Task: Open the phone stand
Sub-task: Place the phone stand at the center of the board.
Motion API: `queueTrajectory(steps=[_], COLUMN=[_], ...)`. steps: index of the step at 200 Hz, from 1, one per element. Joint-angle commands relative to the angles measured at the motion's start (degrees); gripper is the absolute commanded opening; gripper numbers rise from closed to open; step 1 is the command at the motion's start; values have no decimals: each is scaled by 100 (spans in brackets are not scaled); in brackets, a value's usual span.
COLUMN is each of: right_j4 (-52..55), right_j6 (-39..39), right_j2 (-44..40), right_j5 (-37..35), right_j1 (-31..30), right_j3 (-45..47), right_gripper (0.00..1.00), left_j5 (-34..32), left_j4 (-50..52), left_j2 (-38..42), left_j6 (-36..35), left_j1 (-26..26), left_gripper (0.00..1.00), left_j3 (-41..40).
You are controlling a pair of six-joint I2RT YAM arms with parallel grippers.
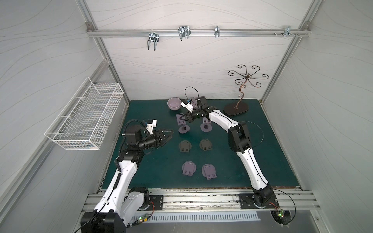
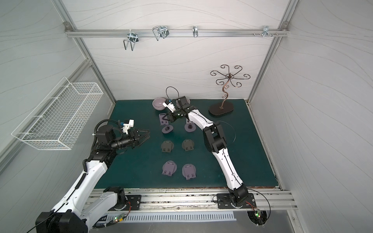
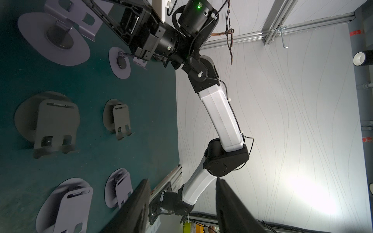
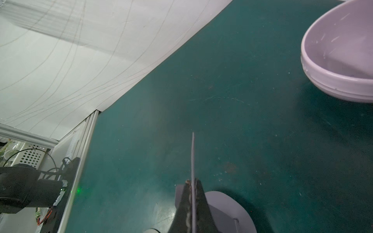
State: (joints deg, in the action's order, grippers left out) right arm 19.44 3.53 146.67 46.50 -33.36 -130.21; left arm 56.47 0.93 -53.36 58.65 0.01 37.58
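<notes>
The phone stand point(image 1: 184, 129) at the back left of the set is purple, and its plate point(image 1: 179, 119) is raised off its round base. My right gripper point(image 1: 182, 119) point(image 2: 166, 118) is shut on that plate. In the right wrist view the plate point(image 4: 193, 153) shows edge-on as a thin line pinched in the right gripper point(image 4: 192, 181), above the base point(image 4: 226, 209). My left gripper point(image 1: 170, 134) point(image 3: 182, 181) hangs open and empty over the mat's left side, apart from every stand. The left wrist view also shows the raised stand point(image 3: 60, 34).
A second raised purple stand point(image 1: 206, 127) is beside the held one. Two folded dark grey stands point(image 1: 184, 146) point(image 1: 205, 145) and two folded purple ones point(image 1: 189, 168) point(image 1: 209, 171) lie nearer. A lilac bowl point(image 1: 174, 103), a jewellery tree point(image 1: 236, 110) and a wall-mounted wire basket point(image 1: 84, 119) surround them.
</notes>
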Motion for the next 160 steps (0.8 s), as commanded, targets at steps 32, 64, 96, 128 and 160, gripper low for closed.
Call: queueTrajectory(steps=[32,64,96,128,160], right_j4=[564,695,826,852,737], right_j6=[483,769,987,1007,1027], right_j2=[340,373,362,330,167], right_j5=[-180,-360,-321,-368,-551], right_j1=[113,120,141,181,190], right_j3=[-582,-709,-718,-681,-405], right_gripper=[0,0,6,24,51], left_j5=[75,66,47,22,29], left_j4=[-426,-426,-384,-357,-342], left_j2=[-63,-86,-113,-79,-51], left_j6=[76,66,52,59,50], left_j1=[16,16,17,16,16], left_gripper=[54,54,54,54,54], left_j3=[30,65,91,69,22])
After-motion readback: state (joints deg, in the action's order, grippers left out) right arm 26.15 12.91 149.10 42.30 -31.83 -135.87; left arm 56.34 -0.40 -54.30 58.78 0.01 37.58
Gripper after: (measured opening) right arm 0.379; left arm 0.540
